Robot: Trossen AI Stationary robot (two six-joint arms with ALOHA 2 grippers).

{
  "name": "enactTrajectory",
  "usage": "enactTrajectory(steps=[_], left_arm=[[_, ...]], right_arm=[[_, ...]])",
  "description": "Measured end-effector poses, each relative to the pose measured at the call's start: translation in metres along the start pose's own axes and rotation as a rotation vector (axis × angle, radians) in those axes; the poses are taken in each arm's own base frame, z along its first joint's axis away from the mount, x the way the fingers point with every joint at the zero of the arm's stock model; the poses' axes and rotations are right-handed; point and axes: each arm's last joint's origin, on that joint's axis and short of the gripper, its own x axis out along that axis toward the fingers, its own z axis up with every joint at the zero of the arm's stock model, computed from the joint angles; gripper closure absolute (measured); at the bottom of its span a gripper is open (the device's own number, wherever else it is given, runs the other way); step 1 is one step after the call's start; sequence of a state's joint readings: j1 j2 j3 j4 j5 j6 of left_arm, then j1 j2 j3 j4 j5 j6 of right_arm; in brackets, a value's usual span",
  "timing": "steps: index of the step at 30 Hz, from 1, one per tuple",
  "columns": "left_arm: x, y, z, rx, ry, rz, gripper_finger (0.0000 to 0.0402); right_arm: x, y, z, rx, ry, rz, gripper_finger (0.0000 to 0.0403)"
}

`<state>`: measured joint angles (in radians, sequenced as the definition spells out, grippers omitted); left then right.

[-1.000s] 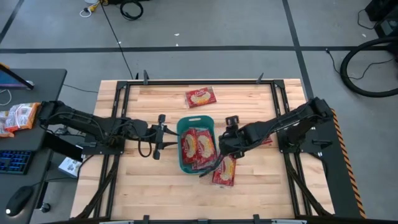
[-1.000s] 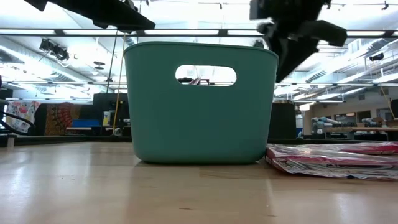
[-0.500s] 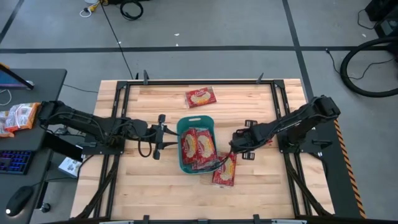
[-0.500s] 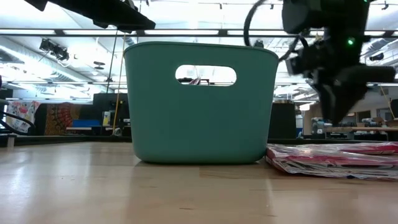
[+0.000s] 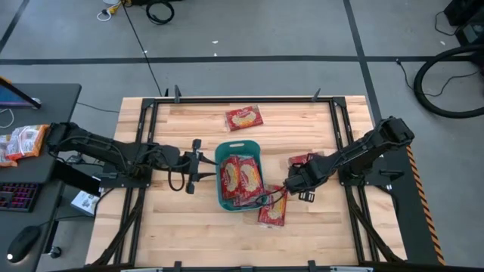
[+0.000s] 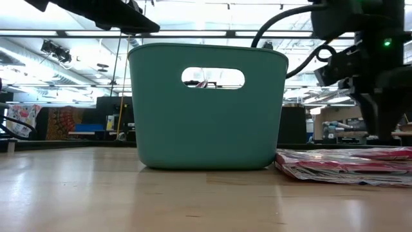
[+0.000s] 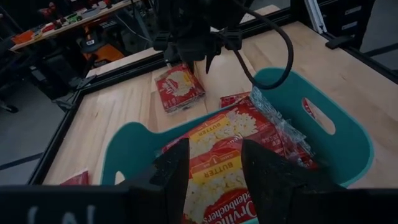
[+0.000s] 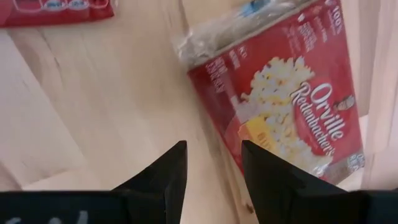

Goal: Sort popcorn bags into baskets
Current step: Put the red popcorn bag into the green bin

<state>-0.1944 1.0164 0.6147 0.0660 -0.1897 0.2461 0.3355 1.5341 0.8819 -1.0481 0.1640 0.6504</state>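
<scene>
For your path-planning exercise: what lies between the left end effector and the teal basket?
Nothing. In the high view, only bare wooden table separates the left end effector from the teal basket; no popcorn bags lie there.

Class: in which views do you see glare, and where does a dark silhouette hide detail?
Low view: bright ceiling lights behind leave the right arm a dark silhouette above the bags; sheen on the table. Right wrist view: glare on a bag's wrapper.
</scene>
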Motion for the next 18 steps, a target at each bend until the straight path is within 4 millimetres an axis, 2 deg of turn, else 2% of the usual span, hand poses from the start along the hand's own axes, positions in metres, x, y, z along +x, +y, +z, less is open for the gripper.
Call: enactTrajectory(steps=[10,18], left_arm=[[0.0,0.0,-0.002,-0.023,0.017,-0.004,0.0251],[0.0,0.0,-0.002,-0.023,0.017,-0.004,0.0251]], right_arm=[[0.022,0.004,-0.025,0.025,0.08,-0.029,0.0246],[0.032,-0.001,-0.032,-0.017,0.064,-0.107,0.0246]])
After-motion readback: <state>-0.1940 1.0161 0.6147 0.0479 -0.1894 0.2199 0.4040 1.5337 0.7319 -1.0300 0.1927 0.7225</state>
